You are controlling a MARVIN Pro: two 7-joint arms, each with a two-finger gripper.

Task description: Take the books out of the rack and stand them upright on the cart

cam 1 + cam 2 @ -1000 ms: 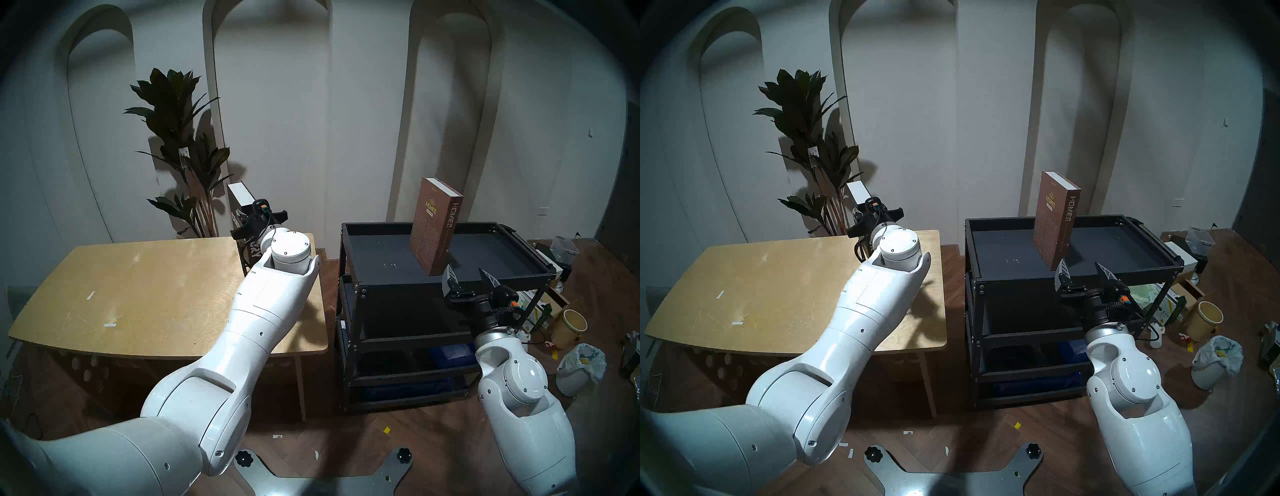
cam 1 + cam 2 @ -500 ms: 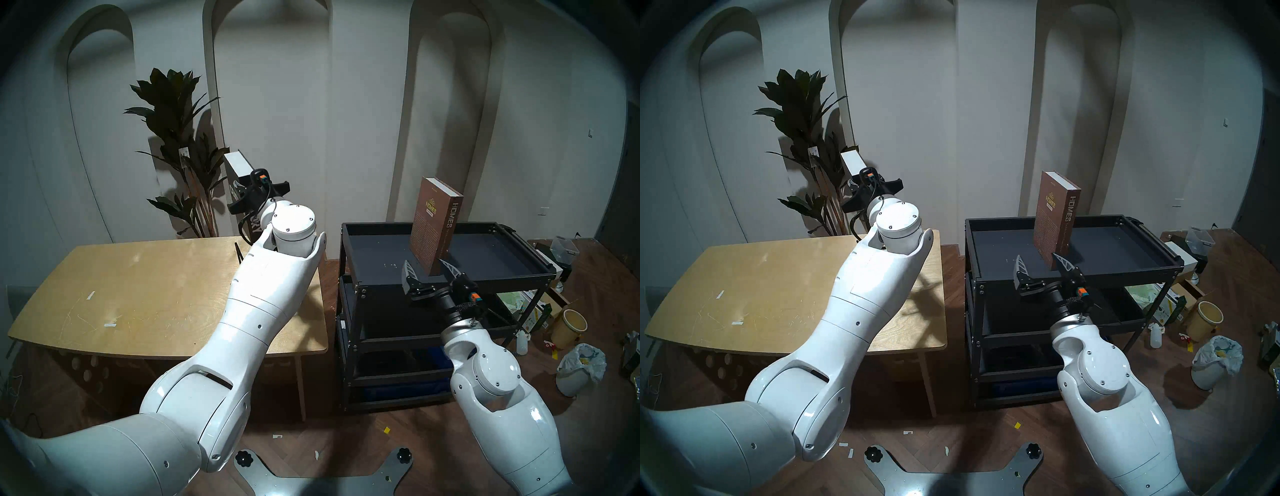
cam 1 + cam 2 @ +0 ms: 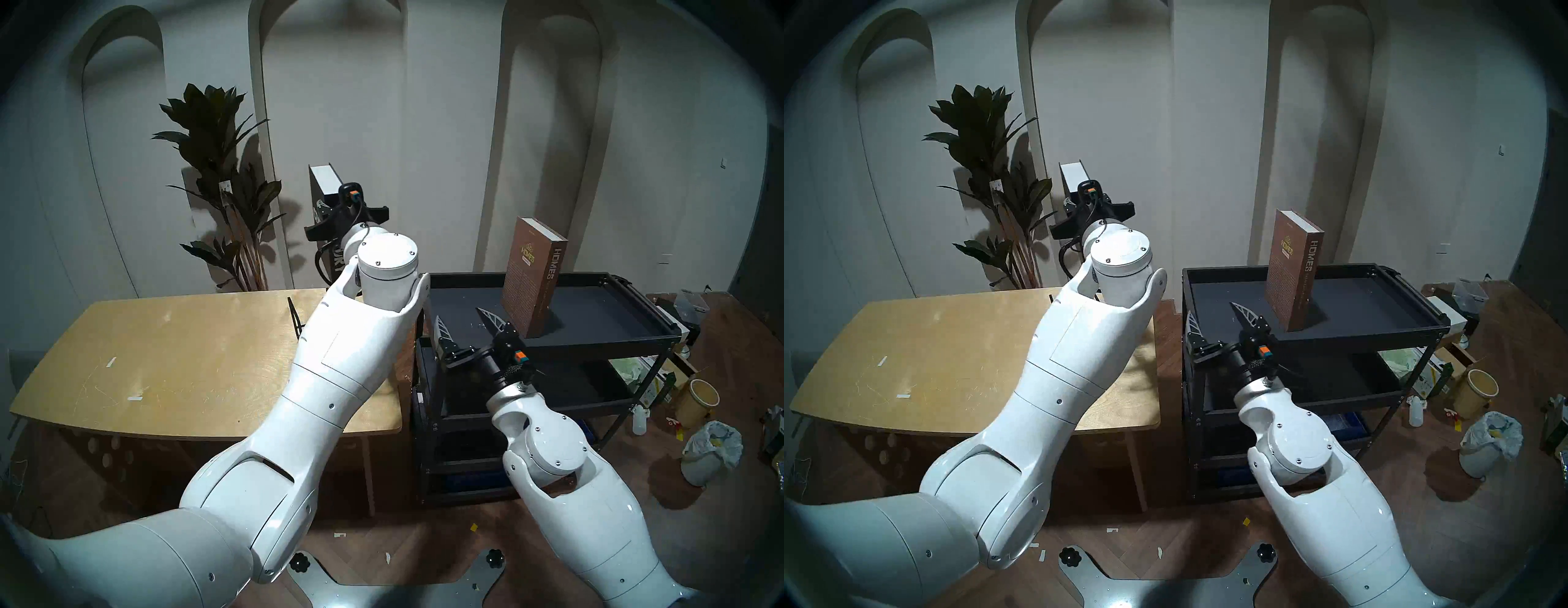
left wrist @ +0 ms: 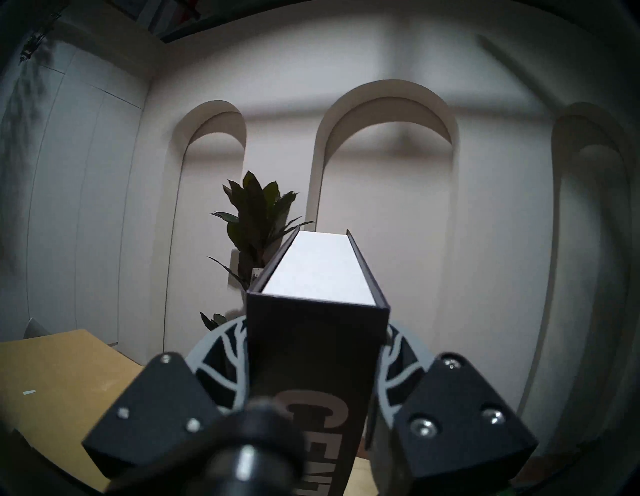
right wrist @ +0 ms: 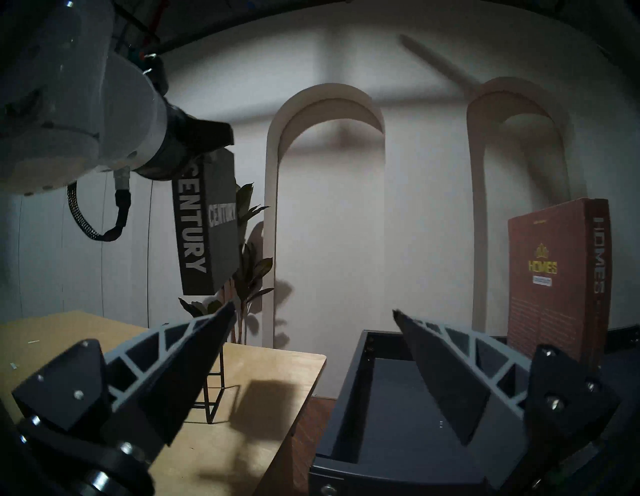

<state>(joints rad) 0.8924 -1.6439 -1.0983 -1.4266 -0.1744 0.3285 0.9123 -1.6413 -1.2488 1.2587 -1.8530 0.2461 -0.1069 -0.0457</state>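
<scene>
The left gripper [image 4: 313, 391] is squeezed tight on the black book [image 3: 323, 187], held up in the air, standing tall. The wire rack [image 5: 213, 398] on the wooden table [image 3: 169, 361] looks empty, though it is partly hidden. The cart [image 3: 636, 335] lies at about three o'clock from the held book. The right gripper [image 3: 469, 329], fingers wide apart and holding nothing, is in between. The brown book [image 3: 532, 276] stands on the cart.

perhaps home, arched niches [image 3: 547, 127], plant [image 3: 220, 170]
</scene>
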